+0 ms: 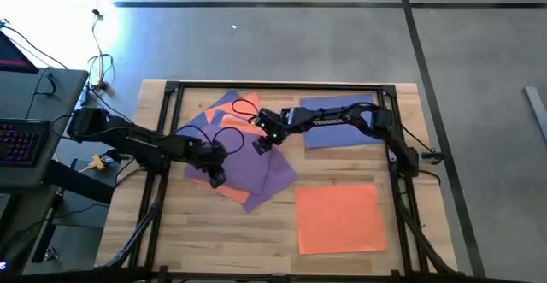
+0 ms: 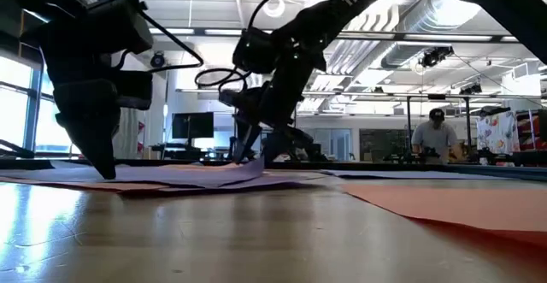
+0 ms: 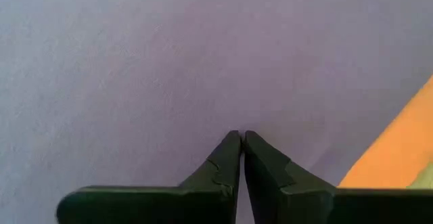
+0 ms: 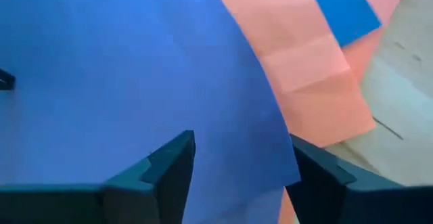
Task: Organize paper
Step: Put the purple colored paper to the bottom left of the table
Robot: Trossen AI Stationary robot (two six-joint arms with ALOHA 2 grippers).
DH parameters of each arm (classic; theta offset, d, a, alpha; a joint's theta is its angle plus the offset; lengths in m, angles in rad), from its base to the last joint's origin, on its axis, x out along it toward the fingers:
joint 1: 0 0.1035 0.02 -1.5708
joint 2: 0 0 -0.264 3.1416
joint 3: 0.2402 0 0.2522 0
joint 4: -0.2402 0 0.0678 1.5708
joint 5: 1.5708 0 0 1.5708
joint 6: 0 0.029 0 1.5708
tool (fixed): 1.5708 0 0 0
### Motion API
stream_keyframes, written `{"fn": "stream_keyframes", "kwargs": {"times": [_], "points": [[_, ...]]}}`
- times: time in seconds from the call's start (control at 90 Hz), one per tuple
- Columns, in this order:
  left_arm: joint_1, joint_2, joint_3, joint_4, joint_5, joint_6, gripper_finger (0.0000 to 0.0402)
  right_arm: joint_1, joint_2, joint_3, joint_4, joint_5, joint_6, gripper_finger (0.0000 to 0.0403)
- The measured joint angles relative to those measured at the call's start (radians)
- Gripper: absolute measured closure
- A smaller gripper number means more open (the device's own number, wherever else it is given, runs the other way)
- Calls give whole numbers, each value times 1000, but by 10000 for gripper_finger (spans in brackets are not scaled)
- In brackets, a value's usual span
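High view: wooden table [image 1: 342, 262] in lower centre of frame, dark frame rails along its edges. Overlapping pile of paper [image 1: 248, 159] left of centre, purple sheets on top, orange corners poking out at upper and lower edges. Separate blue-purple sheet [image 1: 338, 122] at upper right of the table, lying flat. Lone orange sheet [image 1: 340, 219] at lower right, well apart from the pile.

Left gripper [image 1: 216, 179] at lower left edge of the pile, arm entering from the left side of frame. Left wrist view: fingers [image 3: 226, 166] pressed together, tips meeting over a purple sheet [image 3: 169, 61] (nothing visibly pinched between them); orange strip [image 3: 399, 149] at right edge of that frame.

Right gripper [image 1: 261, 144] over the middle of the pile, arm reaching in from right side of frame across the blue-purple sheet. Right wrist view: fingers [image 4: 169, 170] spread wide, straddling a blue sheet [image 4: 122, 68] whose edge runs between them; orange paper [image 4: 311, 68] beneath and beside it, bare wood at far right.

Low view: left gripper [image 2: 102, 159] at left of frame, tip down on the pile; right gripper [image 2: 244, 150] near centre, tip at a lifted purple edge [image 2: 244, 170]. Person [image 2: 434, 138] standing in background at right.
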Motion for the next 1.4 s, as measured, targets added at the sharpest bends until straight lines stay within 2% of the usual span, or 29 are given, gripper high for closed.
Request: {"fn": "stream_keyframes", "kwargs": {"times": [0.178, 0.4, 0.489, 0.611, 0.767, 0.911, 1.011, 1.089, 1.233, 1.344, 1.4], "points": [[-1, 0, 0, 4, -17, -38, 402, 8, 8, 0, 15, -2, -25, 279], [4, -4, 8, 3, -32, -50, 402, 10, 9, 0, 22, -1, -65, 388], [21, -17, 42, -46, -36, -49, 402, 10, 5, 0, 6, 1, -81, 399], [46, -65, 140, -202, -48, -36, 402, 3, -40, 0, -27, -10, -98, 402], [73, -154, 336, -458, -54, 11, 402, 3, -145, 2, -36, -128, -160, 403], [74, -247, 554, -619, -97, 30, 402, 18, -210, 2, -7, -376, -124, 403], [73, -316, 685, -637, -163, 42, 402, 59, -215, 2, 134, -587, -61, 403], [73, -366, 769, -618, -238, 79, 402, 115, -211, 2, 284, -684, 37, 403], [73, -438, 865, -619, -373, 134, 402, 206, -210, 2, 592, -753, 241, 403], [73, -483, 887, -620, -413, 139, 402, 254, -210, 2, 865, -757, 402, 403], [73, -504, 886, -623, -425, 132, 402, 273, -210, 3, 944, -733, 441, 403]]}}
